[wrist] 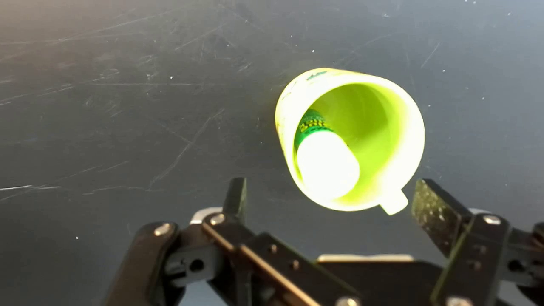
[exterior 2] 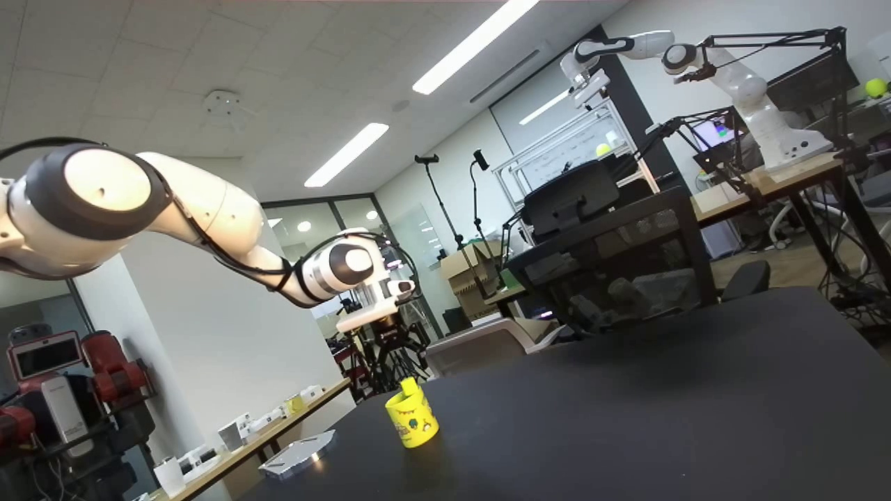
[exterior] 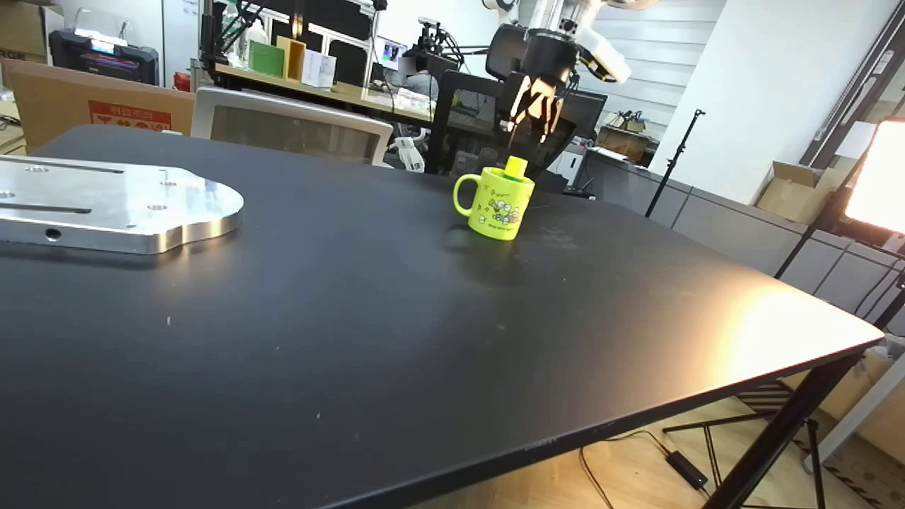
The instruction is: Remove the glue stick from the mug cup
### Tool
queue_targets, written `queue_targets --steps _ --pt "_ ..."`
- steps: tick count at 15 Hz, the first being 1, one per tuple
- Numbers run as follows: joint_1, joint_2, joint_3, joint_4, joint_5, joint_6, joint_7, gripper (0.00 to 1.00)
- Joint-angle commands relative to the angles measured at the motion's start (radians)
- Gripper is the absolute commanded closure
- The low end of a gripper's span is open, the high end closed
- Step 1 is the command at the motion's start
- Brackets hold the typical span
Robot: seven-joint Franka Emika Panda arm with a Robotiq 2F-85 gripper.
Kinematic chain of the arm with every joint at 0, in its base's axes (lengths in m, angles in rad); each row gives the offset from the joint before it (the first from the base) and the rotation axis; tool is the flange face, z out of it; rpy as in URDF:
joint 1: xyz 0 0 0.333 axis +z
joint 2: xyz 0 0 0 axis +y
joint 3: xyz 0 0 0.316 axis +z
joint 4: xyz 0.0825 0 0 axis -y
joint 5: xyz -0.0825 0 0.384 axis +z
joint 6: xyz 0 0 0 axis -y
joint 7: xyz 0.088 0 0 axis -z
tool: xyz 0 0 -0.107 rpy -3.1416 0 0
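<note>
Gripper (wrist: 330, 185) empty, jaws wide, hanging above the mug cup (exterior: 498, 208) in both exterior views. Glue stick (wrist: 327, 165) inside the mug cup, near the wall, bright end poking above the rim, long axis roughly upright; exact lean unclear. It lies below the gripper and, in the wrist view, shows between the jaws. Likely next: descend mostly along the stick's axis; rim could snag.
</note>
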Motion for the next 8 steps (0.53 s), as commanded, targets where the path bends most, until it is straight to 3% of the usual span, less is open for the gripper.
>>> queue_targets --steps 1,3,8 --pt "-0.005 0.004 0.005 -0.009 -0.001 0.016 -0.003 0.25" --pt "-0.009 0.005 0.009 -0.013 0.004 0.023 -0.009 0.33" --pt "-0.022 -0.002 0.019 -0.018 0.024 0.003 -0.011 0.69"
